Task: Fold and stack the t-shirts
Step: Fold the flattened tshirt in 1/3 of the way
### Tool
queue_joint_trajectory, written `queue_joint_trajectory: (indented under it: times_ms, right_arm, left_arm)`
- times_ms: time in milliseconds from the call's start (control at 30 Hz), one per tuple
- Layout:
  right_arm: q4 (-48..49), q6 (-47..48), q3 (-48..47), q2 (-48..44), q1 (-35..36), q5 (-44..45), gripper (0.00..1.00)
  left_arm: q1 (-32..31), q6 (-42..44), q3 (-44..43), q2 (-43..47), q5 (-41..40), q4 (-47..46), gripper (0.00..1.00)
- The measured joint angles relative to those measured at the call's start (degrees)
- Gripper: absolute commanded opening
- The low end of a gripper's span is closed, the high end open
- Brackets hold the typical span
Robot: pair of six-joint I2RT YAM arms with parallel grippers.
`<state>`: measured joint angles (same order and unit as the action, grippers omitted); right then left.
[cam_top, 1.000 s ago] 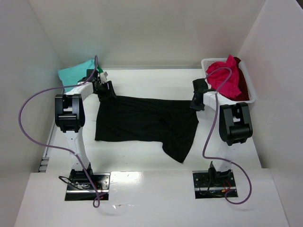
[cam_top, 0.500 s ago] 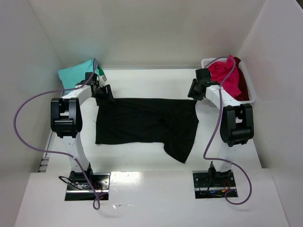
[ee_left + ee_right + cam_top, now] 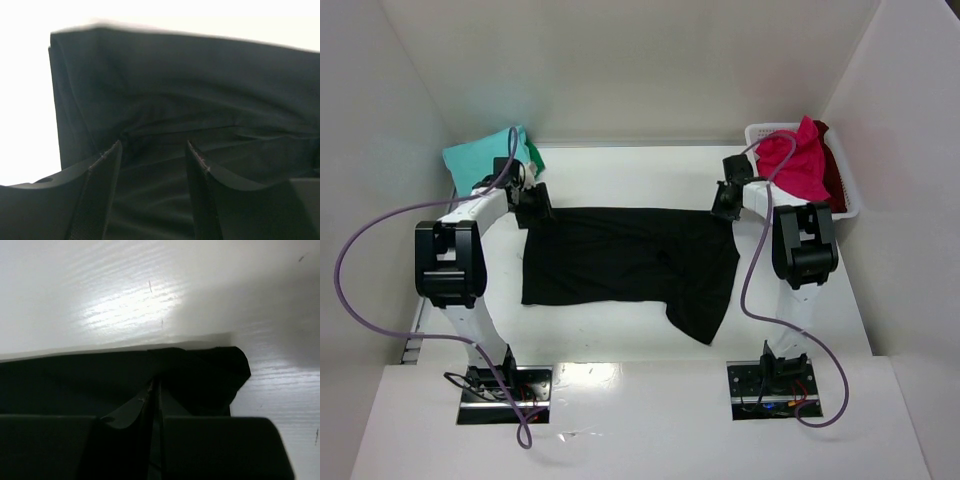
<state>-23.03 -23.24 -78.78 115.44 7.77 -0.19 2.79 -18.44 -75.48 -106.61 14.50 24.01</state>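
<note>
Top view: the black t-shirt (image 3: 630, 265) lies spread mid-frame, with my left gripper (image 3: 532, 205) at its upper-left corner and my right gripper (image 3: 725, 203) at its upper-right. Left wrist view: my jaws stand apart over the cloth, so if I lift now that corner would likely stay down and the shirt would skew. Right wrist view: my jaws are pressed together on the corner's thin edge, a shallow bite that I think could slip out under pull.

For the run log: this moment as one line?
left tool: open at black t-shirt far-left corner | right tool: shut on far-right corner
</note>
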Motion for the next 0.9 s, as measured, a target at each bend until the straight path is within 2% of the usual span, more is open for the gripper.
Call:
queue_joint_trajectory:
  times_ms: [267,333,500,567,633,733,800,900]
  right_arm:
    - [0.33,0.42,-0.52,0.55,0.11,1.01,0.08]
    - [0.33,0.42,-0.57,0.61,0.11,1.05,0.08]
    - [0.35,0.44,-1.22,1.11,0.11,1.05,0.08]
    - [0.33,0.44,-1.33,1.18,0.11,1.03,0.08]
    - [0.35,0.61,-1.46,1.25,0.11,1.03,0.08]
    - [0.35,0.68,-1.49,1.29,0.11,1.03,0.08]
    - [0.35,0.68,-1.49,1.29,0.11,1.03,0.08]
    - [0.35,0.7,-1.49,1.31,0.11,1.03,0.08]
  left_arm:
    - [-0.85,-1.36,4.0,0.04,-2.25,0.48,0.61]
    - [-1.14,-1.64,4.94,0.15,-3.41,0.55,0.58]
    - [-1.49,-2.99,6.23,0.87,-7.15,1.57,0.38]
    - [-1.49,-3.3,6.49,1.31,-8.7,1.99,0.34]
    - [-1.49,-3.85,6.49,1.62,-10.14,2.43,0.26]
    - [-1.49,-4.33,6.49,1.81,-12.31,2.93,0.23]
    - [-1.49,-4.42,6.49,1.81,-13.44,3.08,0.15]
    - [-1.49,-4.35,6.49,1.81,-15.43,3.43,0.12]
